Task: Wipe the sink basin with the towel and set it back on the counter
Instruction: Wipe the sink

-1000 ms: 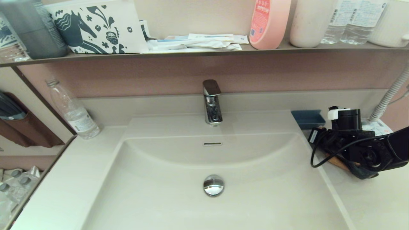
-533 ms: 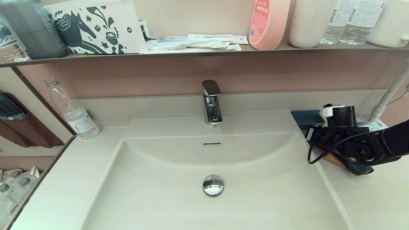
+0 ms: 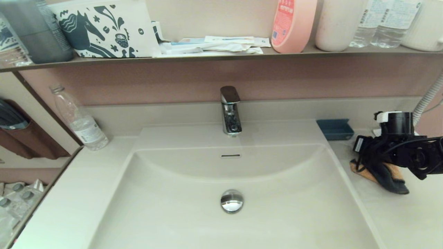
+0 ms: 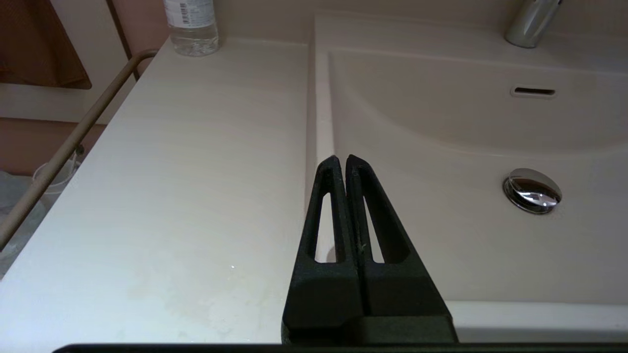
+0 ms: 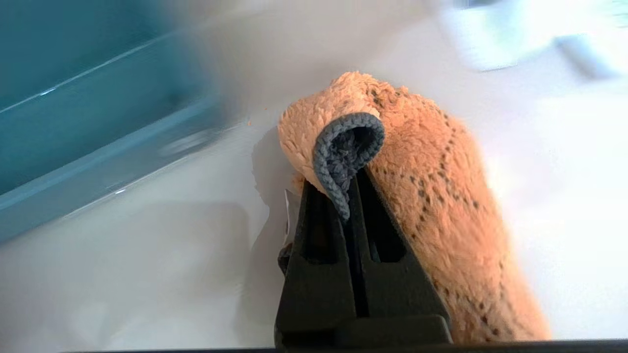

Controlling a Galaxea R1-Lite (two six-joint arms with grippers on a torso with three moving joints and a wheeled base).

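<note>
Right gripper (image 5: 351,184) clenched on the orange-and-grey towel (image 5: 431,196), over the counter (image 3: 398,214) right of the sink basin (image 3: 173,207). Left gripper (image 4: 346,164) pressed closed, empty, at the basin's left rim.

A bathroom, by its fittings: a cream sink basin (image 3: 193,214) with a chrome faucet (image 3: 230,110) rising behind it and a round drain plug (image 3: 231,201) at its middle. Above the faucet a dark shelf (image 3: 207,58) carries a pink soap bottle (image 3: 292,24), toiletry packets (image 3: 214,45) and water bottles (image 3: 384,22).
</note>
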